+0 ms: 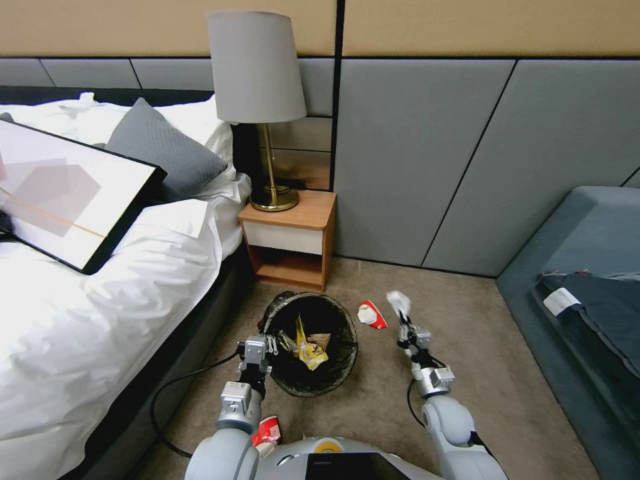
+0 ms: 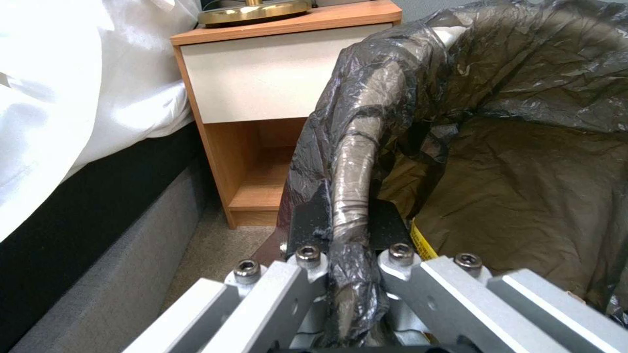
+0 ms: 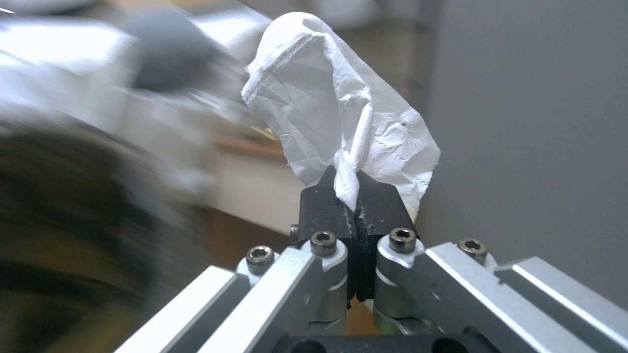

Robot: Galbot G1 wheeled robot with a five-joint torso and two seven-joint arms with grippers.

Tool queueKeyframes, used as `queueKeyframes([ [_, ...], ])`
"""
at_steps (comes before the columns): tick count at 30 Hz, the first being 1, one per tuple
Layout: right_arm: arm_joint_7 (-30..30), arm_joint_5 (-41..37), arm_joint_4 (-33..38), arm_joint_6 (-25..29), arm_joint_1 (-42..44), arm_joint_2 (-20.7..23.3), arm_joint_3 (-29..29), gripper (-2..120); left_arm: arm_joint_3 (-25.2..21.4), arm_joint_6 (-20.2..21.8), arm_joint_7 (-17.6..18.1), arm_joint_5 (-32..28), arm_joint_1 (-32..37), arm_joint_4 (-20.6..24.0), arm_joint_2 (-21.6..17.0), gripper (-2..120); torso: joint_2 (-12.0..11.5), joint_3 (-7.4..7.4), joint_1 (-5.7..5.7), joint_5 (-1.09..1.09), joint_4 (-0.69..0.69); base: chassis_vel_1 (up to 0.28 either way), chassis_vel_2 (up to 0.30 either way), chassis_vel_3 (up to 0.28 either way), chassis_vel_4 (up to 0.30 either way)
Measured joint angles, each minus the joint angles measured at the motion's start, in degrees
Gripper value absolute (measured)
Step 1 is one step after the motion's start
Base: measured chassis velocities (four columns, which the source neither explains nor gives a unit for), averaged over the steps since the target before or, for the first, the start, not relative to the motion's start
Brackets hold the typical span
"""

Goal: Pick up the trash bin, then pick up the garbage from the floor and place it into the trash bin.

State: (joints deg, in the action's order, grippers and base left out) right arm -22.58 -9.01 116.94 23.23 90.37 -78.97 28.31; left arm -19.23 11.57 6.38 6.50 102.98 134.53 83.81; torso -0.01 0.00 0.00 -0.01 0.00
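The trash bin point(image 1: 333, 320), lined with a crinkled black bag, hangs just above the carpet in front of the nightstand. My left gripper point(image 1: 267, 341) is shut on its rim point(image 2: 353, 166), one finger inside and one outside. Yellow packets point(image 1: 308, 347) and a brown paper piece lie inside it. To the bin's right, my right gripper point(image 1: 403, 319) is raised and shut on a crumpled white tissue point(image 1: 399, 301) point(image 3: 347, 122). A red-and-white wrapper point(image 1: 371, 314) lies on the carpet between the bin and that gripper. Another red-and-white wrapper point(image 1: 267, 431) lies on the floor by my left arm.
A wooden nightstand point(image 1: 291, 237) with a brass lamp point(image 1: 257, 100) stands just behind the bin. The bed point(image 1: 100, 300) runs along the left, holding a framed picture. A blue-grey sofa point(image 1: 587, 280) fills the right. A black cable point(image 1: 173, 393) loops from my left arm to its gripper.
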Motion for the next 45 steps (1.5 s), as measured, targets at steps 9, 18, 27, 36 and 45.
queueKeyframes([
  [9,-14.5,-1.5,2.6,0.3,1.5,2.5,-3.2,0,0.0,0.0,0.0,0.0,0.0,0.0,0.0,1,0.0,0.0,0.0,0.01,0.0,0.0,0.0,0.0,0.0],
  [18,-18.3,1.2,-3.5,0.7,1.0,3.3,-6.8,0,0.0,0.0,0.0,0.0,0.0,0.0,0.0,1,0.0,0.0,0.0,0.01,0.0,0.0,0.0,0.0,0.0],
  [27,-16.7,2.1,-9.0,1.2,-1.9,1.8,-8.3,0,0.0,0.0,0.0,0.0,0.0,0.0,0.0,1,0.0,0.0,0.0,0.01,0.01,0.0,0.0,0.0,0.0],
  [36,-13.2,2.6,-12.9,0.1,-4.5,1.3,-9.2,0,0.0,0.0,0.0,0.0,0.0,0.0,0.0,1,0.0,0.0,0.0,0.01,0.0,0.0,0.0,0.0,0.0],
  [45,-11.6,3.1,-13.6,-0.3,-5.1,1.3,-9.5,25,0.0,0.0,0.0,0.1,0.0,0.0,0.0,1,0.0,0.0,0.0,0.01,0.0,0.0,0.0,0.0,0.0],
])
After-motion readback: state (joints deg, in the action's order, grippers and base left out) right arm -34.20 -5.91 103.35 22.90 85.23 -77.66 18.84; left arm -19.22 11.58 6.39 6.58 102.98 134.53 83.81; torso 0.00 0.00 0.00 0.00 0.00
